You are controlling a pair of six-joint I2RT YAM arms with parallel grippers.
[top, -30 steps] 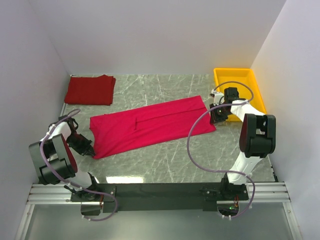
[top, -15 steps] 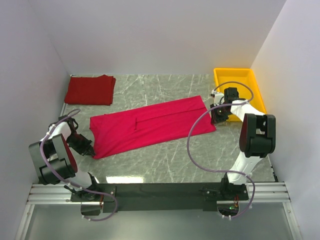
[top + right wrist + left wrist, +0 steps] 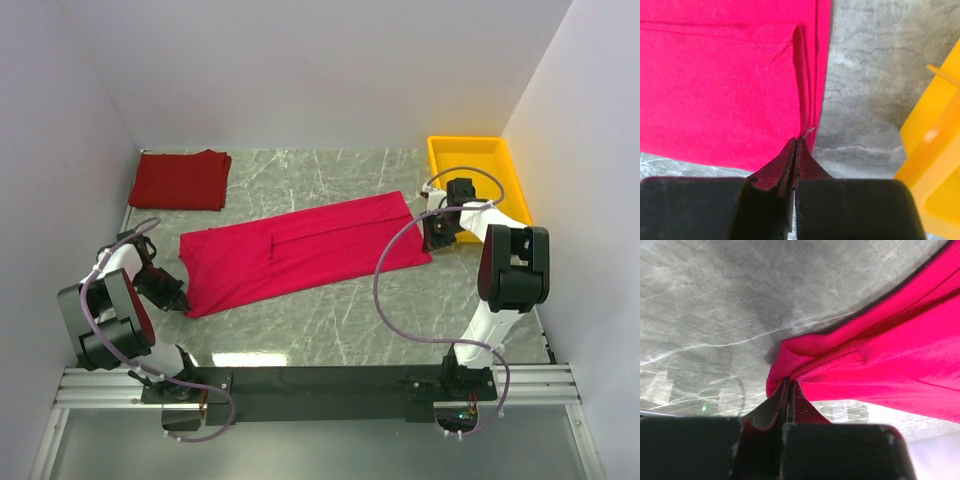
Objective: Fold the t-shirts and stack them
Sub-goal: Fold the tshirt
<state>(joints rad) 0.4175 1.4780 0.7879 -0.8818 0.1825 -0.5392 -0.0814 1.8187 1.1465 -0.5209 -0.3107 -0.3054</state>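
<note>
A grey marbled bench (image 3: 330,320) is seen from above, walled in white on three sides. A crimson shirt (image 3: 300,252) is spread flat as a long band slanting across the middle, with a fold line along it. A dark red shirt (image 3: 180,180) is laid folded at the far left corner. A yellow tray (image 3: 478,158) is set at the far right. The left gripper (image 3: 174,295) is lowered at the band's near left corner, the right gripper (image 3: 433,238) at its right edge, beside the tray.

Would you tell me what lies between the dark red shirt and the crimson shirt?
Between dark red shirt and crimson shirt, only bare marble tabletop, per the top view.
</note>
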